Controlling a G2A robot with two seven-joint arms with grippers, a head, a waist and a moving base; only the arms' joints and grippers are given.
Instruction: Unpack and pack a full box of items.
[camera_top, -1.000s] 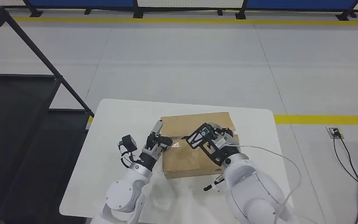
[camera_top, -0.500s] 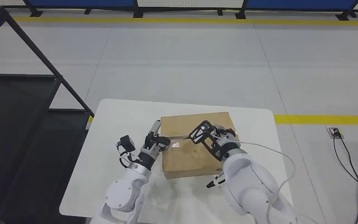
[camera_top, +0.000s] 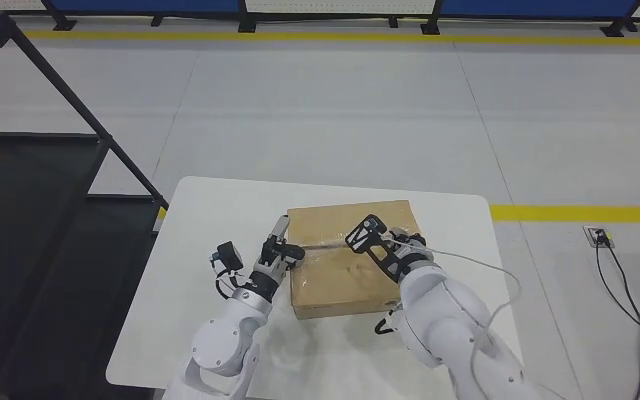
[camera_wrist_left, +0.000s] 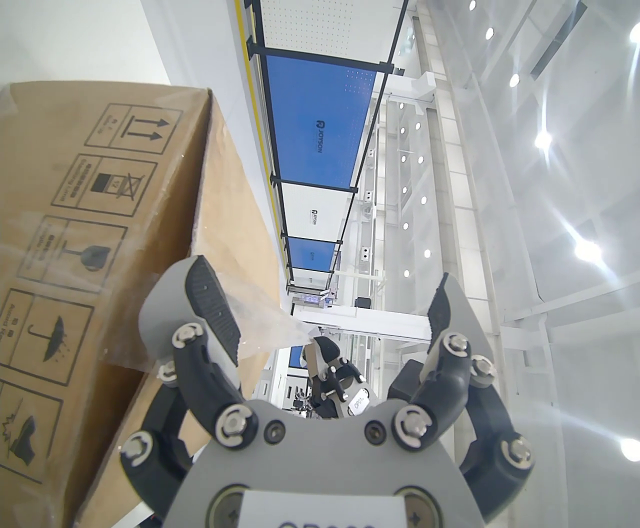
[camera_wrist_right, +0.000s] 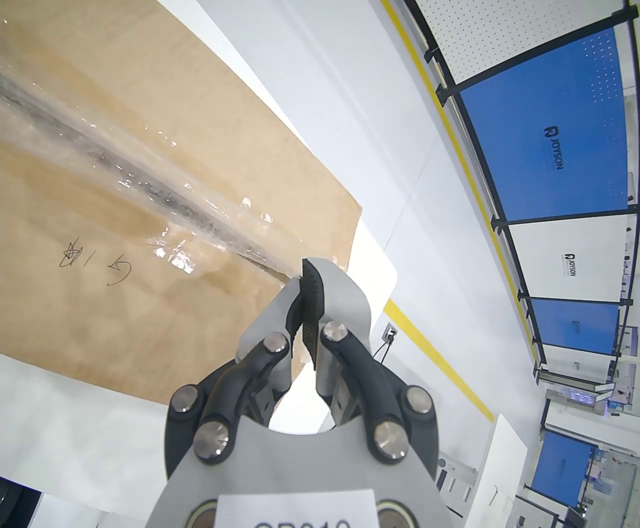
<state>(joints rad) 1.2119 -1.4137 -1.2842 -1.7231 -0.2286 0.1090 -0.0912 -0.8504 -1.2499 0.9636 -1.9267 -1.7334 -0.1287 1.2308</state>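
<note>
Brown cardboard box (camera_top: 345, 270), sealed with clear tape (camera_wrist_right: 150, 185), on white table (camera_top: 215, 225). Right wrist view: right gripper (camera_wrist_right: 306, 300) fingers pressed together at the tape seam's end. Left wrist view: left gripper (camera_wrist_left: 320, 300) spread wide beside the box's side edge.

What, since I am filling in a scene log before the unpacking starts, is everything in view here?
brown cardboard box: 1, brown, closed, on the table between the two grippers
clear tape strip: 1, transparent, along the box's top seam
white table: 1, white, under the box
yellow floor lines: 2, yellow, one far beyond the table, one off to its side
blue wall panels: several, blue, along the far wall
black metal frame: 1, black, on the floor beside the table
left gripper: 1, grey and black, open, beside the box's printed side
right gripper: 1, grey and black, shut, at one end of the taped seam
</note>
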